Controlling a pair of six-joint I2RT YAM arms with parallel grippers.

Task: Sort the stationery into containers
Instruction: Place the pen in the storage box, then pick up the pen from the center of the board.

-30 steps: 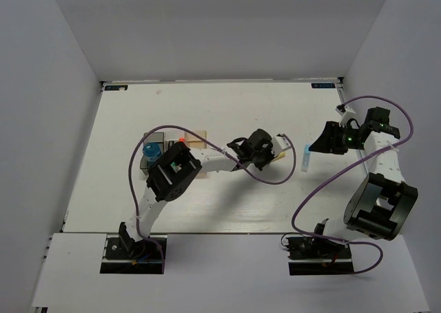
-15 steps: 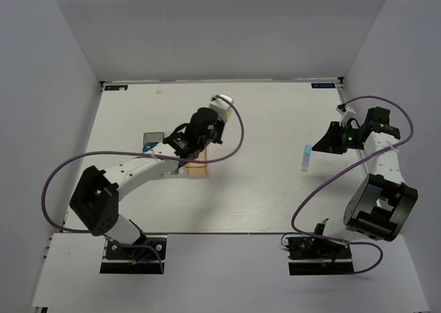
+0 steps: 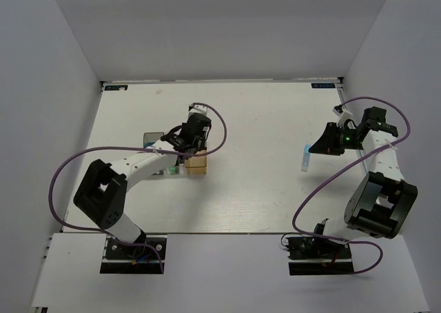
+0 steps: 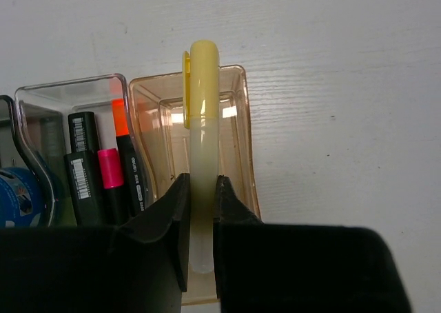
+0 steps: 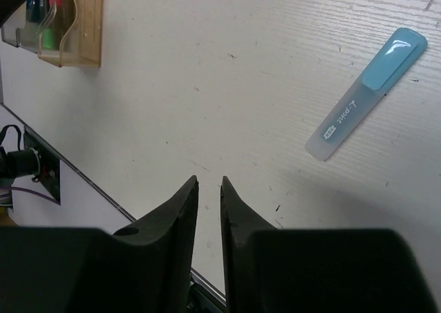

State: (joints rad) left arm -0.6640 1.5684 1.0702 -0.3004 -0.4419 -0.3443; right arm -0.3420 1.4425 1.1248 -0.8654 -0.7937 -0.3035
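My left gripper (image 4: 201, 178) is shut on the pale yellow stick (image 4: 204, 99) and holds it over the tan bin (image 4: 238, 120), the stick's far end above the bin's far wall. The clear bin (image 4: 41, 113) beside it holds black highlighters with an orange cap (image 4: 118, 116) and a pink cap (image 4: 109, 168). The blue roll (image 4: 17, 196) sits further left; its dark grey bin (image 3: 149, 139) is mostly hidden. In the top view the left gripper (image 3: 189, 144) covers the bins. My right gripper (image 5: 209, 182) is shut and empty, well above the table at the right (image 3: 318, 146).
A pale blue flat pen-like stick (image 5: 365, 96) lies on the white table just left of the right gripper, also in the top view (image 3: 306, 157). The tan bin also shows far off in the right wrist view (image 5: 72, 23). White walls enclose the table.
The left arm swung from the table's middle back to the left, carrying the yellow stick, and now sits over the bins. The right arm has barely moved.
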